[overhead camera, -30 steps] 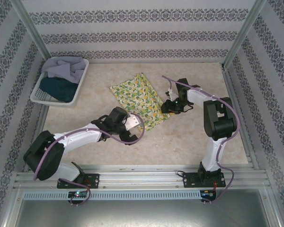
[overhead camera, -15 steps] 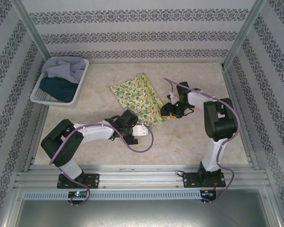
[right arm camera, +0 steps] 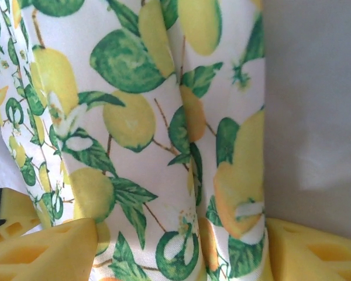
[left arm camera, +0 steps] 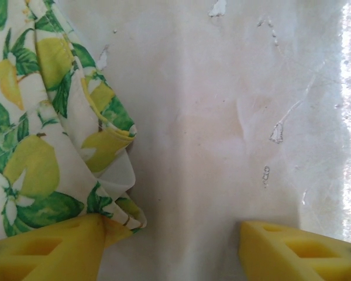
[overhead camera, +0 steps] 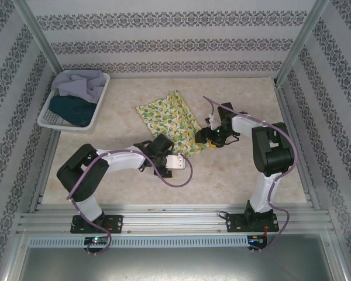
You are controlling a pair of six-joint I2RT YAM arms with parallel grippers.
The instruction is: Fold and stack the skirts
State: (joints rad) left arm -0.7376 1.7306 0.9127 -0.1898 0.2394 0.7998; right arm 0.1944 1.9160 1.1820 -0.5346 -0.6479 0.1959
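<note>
Skirts: yellow skirt [overhead camera: 167,120] flat near the middle of the table [overhead camera: 234,175], layers doubled at its near hem; grey-lavender skirt [overhead camera: 79,86] and teal skirt [overhead camera: 70,108] heaped in the basket [overhead camera: 50,120] at the far left corner. Probably mid-fold on the first garment. Left gripper [left arm camera: 171,240] partly spread over bare table, one finger touching the hem corner, holding nothing. Right gripper [right arm camera: 181,240] wide, astride the right edge, seemingly not pinching. Next, likely: close on both near corners, lift evenly, carry toward the far edge.

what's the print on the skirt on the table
Skirt: yellow lemons, green leaves; right wrist view.
</note>
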